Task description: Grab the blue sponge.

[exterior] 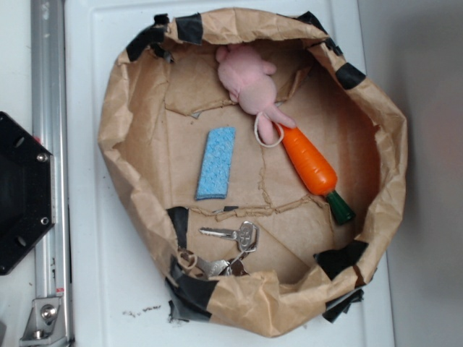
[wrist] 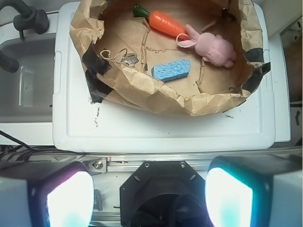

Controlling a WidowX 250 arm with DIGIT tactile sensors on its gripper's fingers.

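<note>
On the brown paper floor of the taped bag [exterior: 116,123], the blue sponge [exterior: 216,163] lies flat: thin, rectangular, light blue, finely porous, left of the orange carrot [exterior: 309,167]. Bag sits on a white desk [wrist: 156,127]. Tool [wrist: 149,198] pads apart, well clear of the bag.
</note>
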